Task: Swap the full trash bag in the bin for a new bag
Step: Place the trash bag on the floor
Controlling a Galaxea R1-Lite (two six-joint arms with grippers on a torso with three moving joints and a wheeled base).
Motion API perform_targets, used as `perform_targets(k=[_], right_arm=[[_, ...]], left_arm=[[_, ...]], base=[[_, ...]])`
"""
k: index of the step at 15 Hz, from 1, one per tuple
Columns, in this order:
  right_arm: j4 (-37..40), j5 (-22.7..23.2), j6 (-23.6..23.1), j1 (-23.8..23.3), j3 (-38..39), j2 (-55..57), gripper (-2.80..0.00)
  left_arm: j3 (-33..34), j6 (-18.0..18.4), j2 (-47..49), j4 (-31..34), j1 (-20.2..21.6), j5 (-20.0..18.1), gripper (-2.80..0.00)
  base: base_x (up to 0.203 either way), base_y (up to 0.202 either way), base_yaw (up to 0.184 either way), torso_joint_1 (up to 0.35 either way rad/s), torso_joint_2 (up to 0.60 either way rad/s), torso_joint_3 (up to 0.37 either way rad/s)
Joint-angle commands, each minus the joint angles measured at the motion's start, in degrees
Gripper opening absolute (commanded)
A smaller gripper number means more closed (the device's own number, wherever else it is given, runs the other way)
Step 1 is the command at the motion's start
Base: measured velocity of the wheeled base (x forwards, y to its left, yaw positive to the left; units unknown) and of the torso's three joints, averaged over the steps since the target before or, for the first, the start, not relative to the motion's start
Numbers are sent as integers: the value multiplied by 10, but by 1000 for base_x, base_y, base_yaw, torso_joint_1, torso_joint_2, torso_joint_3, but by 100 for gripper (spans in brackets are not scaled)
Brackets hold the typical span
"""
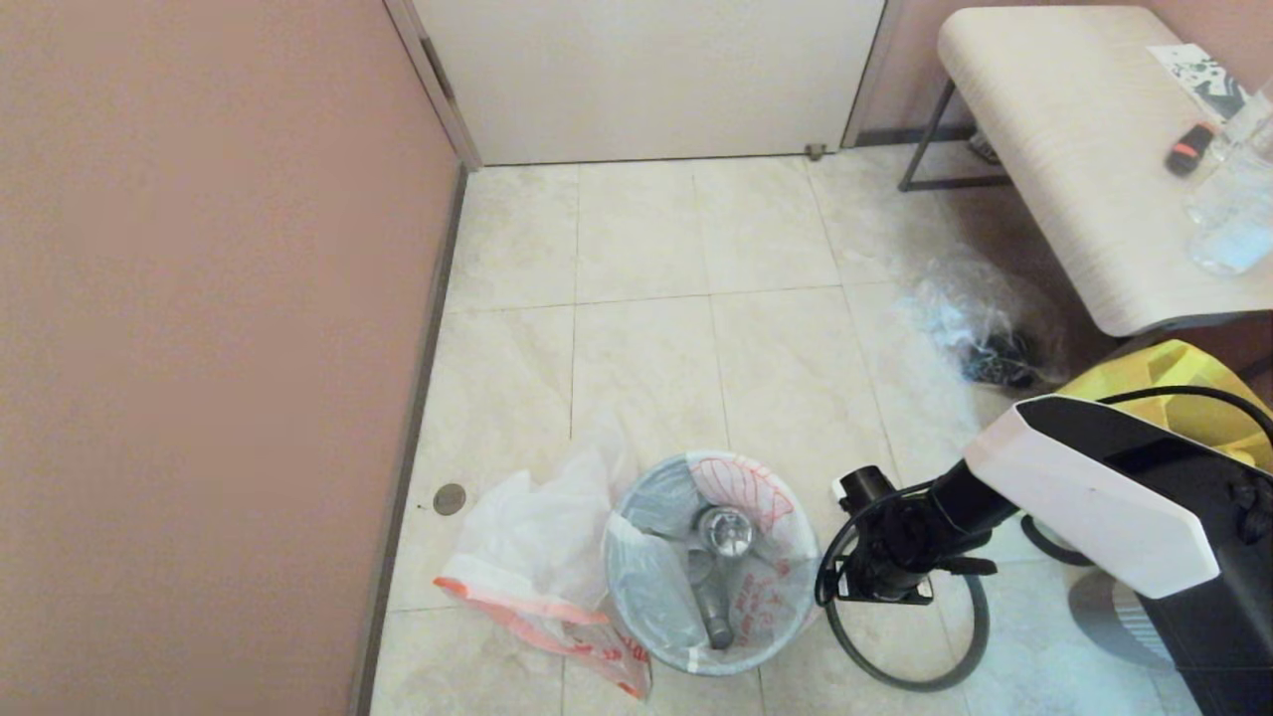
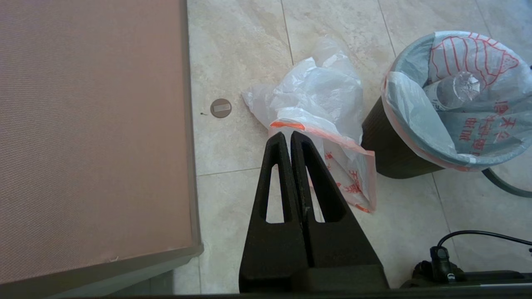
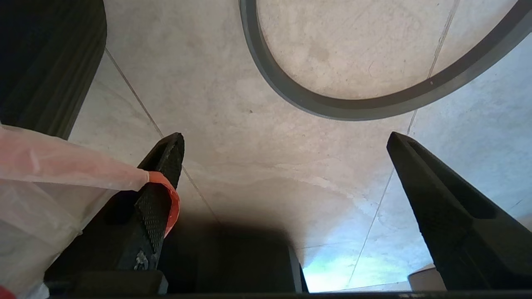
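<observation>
Head view: right gripper (image 1: 880, 587) fingers spread beside the bin (image 1: 711, 562). Left wrist view: left gripper (image 2: 289, 139) fingers clenched empty.

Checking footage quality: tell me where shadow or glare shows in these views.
Head view: soft even light, crinkled plastic glinting under the bench. Right wrist view: dark shadow on the floor between the open right gripper's fingers, pale glare nearer the camera. Left wrist view: evenly lit.

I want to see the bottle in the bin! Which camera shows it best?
The head view: it looks straight down into the bin, showing the whole clear bottle. The left wrist view catches only its top over the rim. The right wrist view shows none.
</observation>
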Motion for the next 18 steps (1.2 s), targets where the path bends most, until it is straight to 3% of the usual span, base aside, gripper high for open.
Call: perform_targets(k=[1, 2, 11, 18], right_arm=[[1, -1, 1, 0, 0, -1, -267], [1, -1, 2, 0, 0, -2, -280], [2, 4, 5, 10, 3, -12, -280], [3, 2, 33, 57, 65, -99, -280]], left_arm=[[0, 0, 0, 1, 0, 0, -280], [0, 0, 0, 0, 0, 0, -280], [0, 0, 0, 0, 0, 0, -280], [0, 0, 0, 0, 0, 0, -280]], base=[[0, 0, 0, 0, 0, 0], [0, 0, 0, 0, 0, 0], [0, 0, 0, 0, 0, 0], [0, 0, 0, 0, 0, 0]])
